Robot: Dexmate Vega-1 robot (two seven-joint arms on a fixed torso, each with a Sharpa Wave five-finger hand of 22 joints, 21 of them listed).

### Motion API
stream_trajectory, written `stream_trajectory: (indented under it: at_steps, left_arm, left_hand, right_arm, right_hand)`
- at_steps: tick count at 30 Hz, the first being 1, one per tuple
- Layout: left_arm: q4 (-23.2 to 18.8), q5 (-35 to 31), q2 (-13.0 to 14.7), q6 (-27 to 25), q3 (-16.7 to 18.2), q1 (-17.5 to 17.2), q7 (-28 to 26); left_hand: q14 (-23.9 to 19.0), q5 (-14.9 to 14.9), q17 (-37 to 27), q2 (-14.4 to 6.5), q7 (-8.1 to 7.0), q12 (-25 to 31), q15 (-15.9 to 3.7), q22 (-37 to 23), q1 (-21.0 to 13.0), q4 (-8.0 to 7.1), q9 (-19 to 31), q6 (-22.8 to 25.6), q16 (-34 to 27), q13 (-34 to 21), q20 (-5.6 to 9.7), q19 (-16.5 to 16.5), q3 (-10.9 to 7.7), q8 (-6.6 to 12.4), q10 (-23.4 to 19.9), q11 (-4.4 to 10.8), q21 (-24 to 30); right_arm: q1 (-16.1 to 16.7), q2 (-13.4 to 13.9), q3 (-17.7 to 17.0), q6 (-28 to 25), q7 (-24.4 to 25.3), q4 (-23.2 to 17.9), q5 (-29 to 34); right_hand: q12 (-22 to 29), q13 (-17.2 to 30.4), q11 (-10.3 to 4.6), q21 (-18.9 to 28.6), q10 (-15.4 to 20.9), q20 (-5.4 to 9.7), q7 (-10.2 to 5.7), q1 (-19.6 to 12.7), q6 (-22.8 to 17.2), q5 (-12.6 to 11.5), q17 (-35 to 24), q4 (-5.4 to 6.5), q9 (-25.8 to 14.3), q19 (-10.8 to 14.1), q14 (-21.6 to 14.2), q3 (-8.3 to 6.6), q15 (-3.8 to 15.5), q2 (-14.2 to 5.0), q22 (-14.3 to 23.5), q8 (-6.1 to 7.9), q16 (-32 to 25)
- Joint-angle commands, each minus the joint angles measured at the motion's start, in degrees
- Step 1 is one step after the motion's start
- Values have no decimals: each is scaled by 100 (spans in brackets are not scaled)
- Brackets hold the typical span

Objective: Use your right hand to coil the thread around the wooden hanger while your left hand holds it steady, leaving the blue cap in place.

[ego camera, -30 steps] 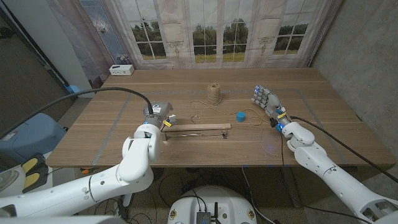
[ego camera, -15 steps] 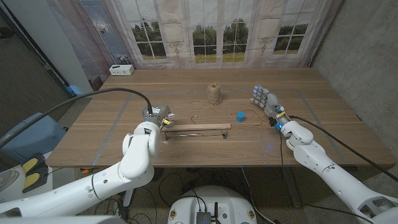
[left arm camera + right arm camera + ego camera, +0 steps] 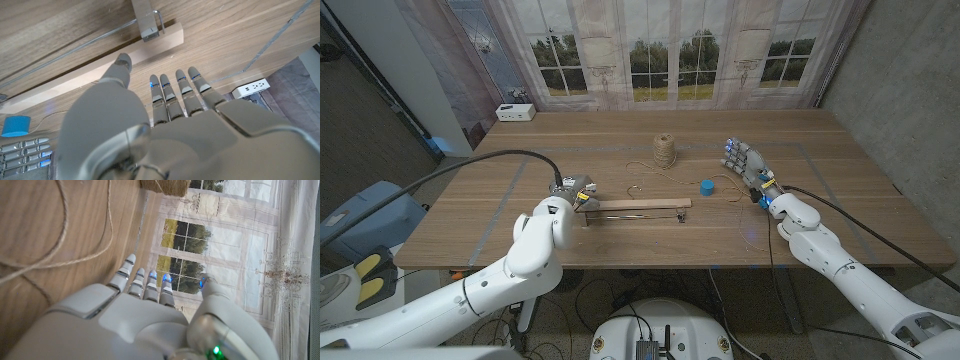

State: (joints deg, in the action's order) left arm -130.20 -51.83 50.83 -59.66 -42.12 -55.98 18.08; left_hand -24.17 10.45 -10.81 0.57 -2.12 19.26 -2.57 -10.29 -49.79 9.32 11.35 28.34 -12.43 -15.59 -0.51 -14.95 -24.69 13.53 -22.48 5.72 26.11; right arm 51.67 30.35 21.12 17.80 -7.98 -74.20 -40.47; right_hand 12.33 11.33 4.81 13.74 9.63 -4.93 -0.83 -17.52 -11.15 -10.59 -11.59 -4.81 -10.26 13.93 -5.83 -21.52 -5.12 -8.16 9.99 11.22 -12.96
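Two hands: both spread, holding nothing.
Hanger (image 3: pixel 638 205): lying crosswise, long axis from left hand (image 3: pixel 572 192) toward the cap (image 3: pixel 706 186).
Left hand: at hanger's left end, nearer by far.
Right hand (image 3: pixel 746 164): beyond cap, apart from hanger.
Thread (image 3: pixel 645 168): loose between spool (image 3: pixel 665 151) and hanger.

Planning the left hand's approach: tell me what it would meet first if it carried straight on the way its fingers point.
Probably the wooden hanger. In the left wrist view the left hand is open, fingers aimed at the bar just ahead, thumb tip already near its edge. Whether they would strike it or pass just above is unclear.
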Motion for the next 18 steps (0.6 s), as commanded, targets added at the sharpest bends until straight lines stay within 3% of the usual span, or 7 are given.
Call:
stream_trajectory:
  at_steps: [1, 10, 18]
  left_arm:
    - [196, 717, 68, 231, 82, 51, -344]
    - [366, 1132, 97, 367, -28, 197, -605]
    - [529, 1340, 68, 475, -263, 446, -673]
  left_hand:
    - [-65, 37, -20, -77, 57, -14, -292, -8, -126, -5, 12, 21, -57, -21, -29, -111, 4, -13, -32, -67, 37]
    - [-115, 18, -21, -151, 42, -7, -306, -7, -265, 15, 16, 92, -82, -38, 16, -248, 7, -4, -88, -50, 58]
    - [-189, 8, -31, -467, 46, -26, -338, -7, -737, 86, 24, 128, -125, -77, -5, -346, -123, -23, -140, -67, 43]
  right_arm:
    - [26, -7, 21, -79, 140, -105, 41]
    - [88, 3, 4, -76, 234, -182, 56]
    - [169, 32, -34, -74, 338, -274, 60]
  right_hand:
    - [20, 11, 25, -20, 36, 10, -7, -3, -36, 6, -22, -2, -14, 36, -45, -15, 3, -13, 27, -10, -37]
    - [15, 13, 19, -29, 39, 8, -8, 0, -34, 7, -24, -4, -14, 34, -55, -13, -3, -14, 27, -15, -38]
    - [12, 14, 17, -36, 45, 8, -11, 13, -37, 9, -29, 2, -15, 38, -55, -9, -6, -13, 28, -17, -36]
